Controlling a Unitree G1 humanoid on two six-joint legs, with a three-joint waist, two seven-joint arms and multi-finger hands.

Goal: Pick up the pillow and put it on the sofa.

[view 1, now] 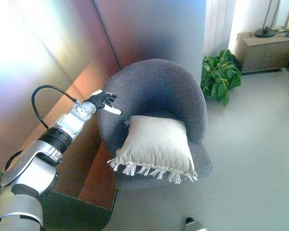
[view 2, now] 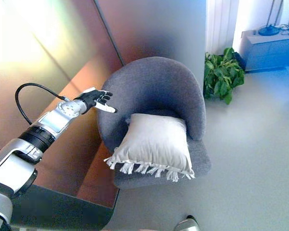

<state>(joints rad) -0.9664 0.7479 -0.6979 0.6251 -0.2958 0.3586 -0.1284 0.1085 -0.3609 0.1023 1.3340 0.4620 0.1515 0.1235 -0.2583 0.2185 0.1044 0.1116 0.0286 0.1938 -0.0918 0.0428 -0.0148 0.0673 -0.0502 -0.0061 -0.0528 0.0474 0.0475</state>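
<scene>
A white pillow [view 1: 156, 147] with a fringed front edge lies on the seat of a round grey armchair [view 1: 156, 86], leaning against its backrest. My left hand [view 1: 103, 102] is held in the air at the chair's left rim, above and left of the pillow. Its fingers are straight and hold nothing. It also shows in the right eye view [view 2: 97, 100]. My right hand is not in view.
A green potted plant [view 1: 220, 74] stands right of the chair. A low cabinet [view 1: 267, 50] with a lamp base [view 1: 265, 32] stands at the far right. A brown wall panel [view 1: 48, 72] runs close behind and left of the chair. Grey floor [view 1: 255, 159] lies to the right.
</scene>
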